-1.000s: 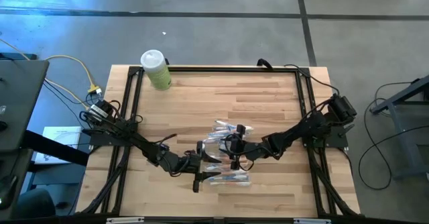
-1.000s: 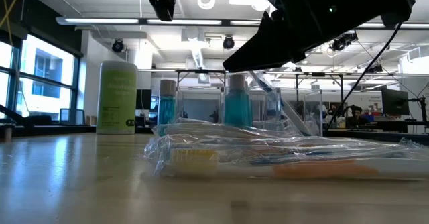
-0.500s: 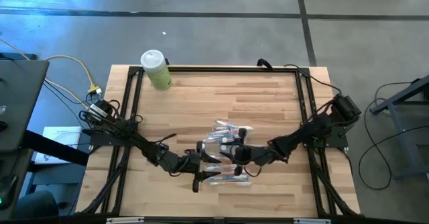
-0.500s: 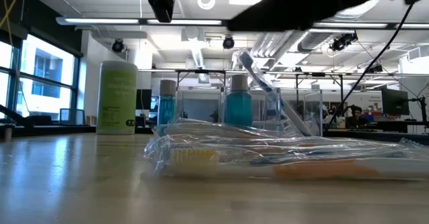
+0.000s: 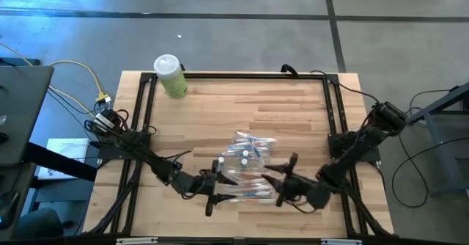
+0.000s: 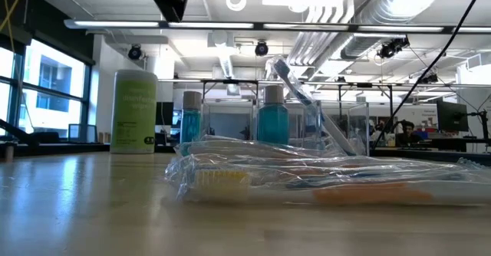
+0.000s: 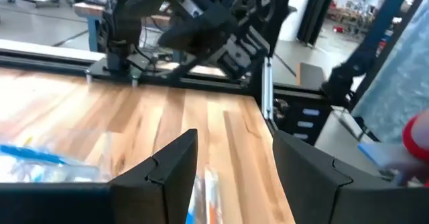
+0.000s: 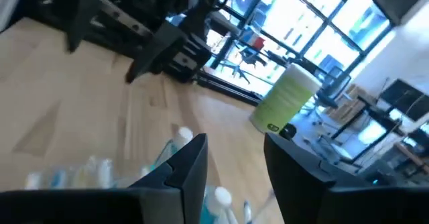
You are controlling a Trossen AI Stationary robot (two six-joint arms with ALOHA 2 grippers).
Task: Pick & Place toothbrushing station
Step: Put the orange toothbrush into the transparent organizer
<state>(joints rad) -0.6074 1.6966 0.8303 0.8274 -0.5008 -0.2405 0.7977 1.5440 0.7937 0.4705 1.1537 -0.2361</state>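
Observation:
The toothbrushing station (image 5: 245, 168) lies in the table's near middle. It is a crinkled clear plastic pack (image 6: 322, 181) with blue- and orange-marked toothbrushes (image 5: 250, 195) lying flat. Behind the pack stand upright white-capped tubes (image 5: 245, 152) of blue liquid (image 6: 271, 122). My left gripper (image 5: 212, 190) hangs open and level above the pack's left end, and the toothbrushes (image 7: 208, 184) show below its fingers. My right gripper (image 5: 275, 185) hangs open above the pack's right end, pointing toward the tubes (image 8: 181, 135). Neither gripper touches anything.
A pale green, white-capped bottle (image 5: 170, 76) stands at the table's far left corner. A black frame rail (image 5: 234, 75) runs around the wooden top. Bare wood lies across the far half (image 5: 278, 105) and along the near edge.
My right gripper has drawn back from over the tubes toward the table's near right, rising and rolling as it went. It has left the low view. The station has stayed where it was.

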